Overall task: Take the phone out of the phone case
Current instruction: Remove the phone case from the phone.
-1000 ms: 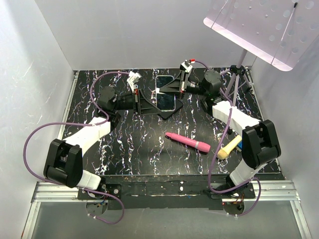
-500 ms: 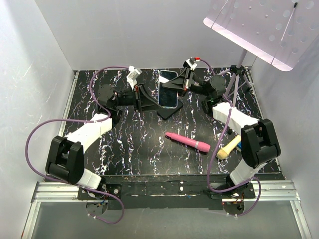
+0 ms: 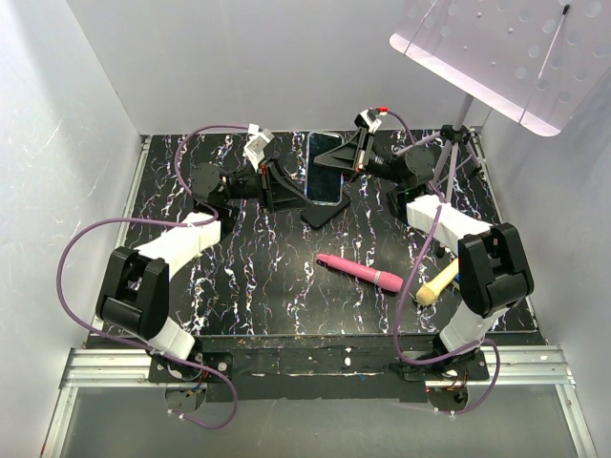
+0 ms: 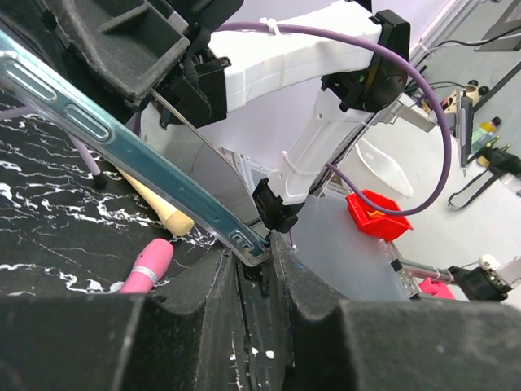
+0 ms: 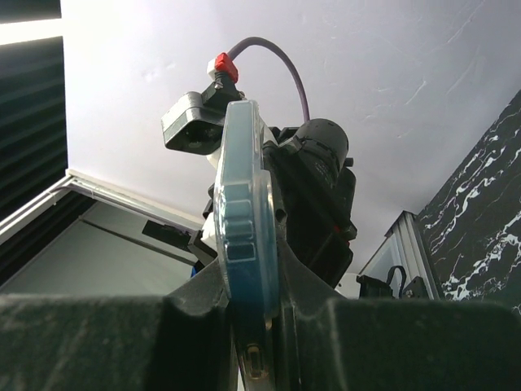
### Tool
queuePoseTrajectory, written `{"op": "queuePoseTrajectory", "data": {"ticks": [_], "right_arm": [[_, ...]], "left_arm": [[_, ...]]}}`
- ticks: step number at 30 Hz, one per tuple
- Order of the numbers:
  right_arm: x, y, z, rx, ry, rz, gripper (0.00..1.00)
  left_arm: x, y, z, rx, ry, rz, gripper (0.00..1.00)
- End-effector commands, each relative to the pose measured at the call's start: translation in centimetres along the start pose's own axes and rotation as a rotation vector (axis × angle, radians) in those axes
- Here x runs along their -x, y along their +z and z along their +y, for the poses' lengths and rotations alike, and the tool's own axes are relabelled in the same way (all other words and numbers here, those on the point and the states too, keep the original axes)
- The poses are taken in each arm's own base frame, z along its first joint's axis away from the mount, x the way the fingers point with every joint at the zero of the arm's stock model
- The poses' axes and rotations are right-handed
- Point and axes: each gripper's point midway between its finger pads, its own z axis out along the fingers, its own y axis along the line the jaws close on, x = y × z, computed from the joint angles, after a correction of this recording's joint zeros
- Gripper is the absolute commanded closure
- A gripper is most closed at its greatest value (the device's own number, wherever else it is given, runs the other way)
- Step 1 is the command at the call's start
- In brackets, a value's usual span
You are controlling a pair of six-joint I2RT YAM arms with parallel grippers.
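Glossy black phone (image 3: 325,166) in clear, teal-edged plastic phone case (image 4: 163,181) | left gripper (image 4: 251,257) and right gripper (image 5: 249,297) jaws nearly closed, pinched case's opposite edges | raised higher than before.

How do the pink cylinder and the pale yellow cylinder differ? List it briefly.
The pink cylinder looks longer than the pale yellow cylinder. The pink one slants down to the right, the yellow one up to the right. The pink one lies fully in view; the right arm hides the yellow one's far end. Both lie on the black marbled table.
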Motion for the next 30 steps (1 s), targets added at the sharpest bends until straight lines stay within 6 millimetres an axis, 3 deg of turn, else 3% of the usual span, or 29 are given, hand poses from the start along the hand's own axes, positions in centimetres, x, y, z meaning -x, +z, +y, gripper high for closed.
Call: {"op": "queuePoseTrajectory", "data": {"ticks": [1, 17, 25, 30], "right_arm": [[-3.5, 0.6, 10.0, 0.185, 0.221, 0.131, 0.99], [-3.5, 0.9, 9.2, 0.206, 0.273, 0.144, 0.99], [-3.7, 0.8, 9.4, 0.216, 0.252, 0.141, 0.99], [-3.7, 0.9, 10.5, 0.263, 0.217, 0.148, 0.99]], "left_arm": [[0.0, -0.7, 3.5, 0.059, 0.064, -0.028, 1.0], [0.2, -0.6, 1.7, 0.0, 0.173, -0.021, 1.0], [0.3, -0.8, 5.1, 0.175, 0.047, -0.056, 1.0], [-1.4, -2.3, 10.1, 0.464, -0.208, -0.048, 1.0]]}}
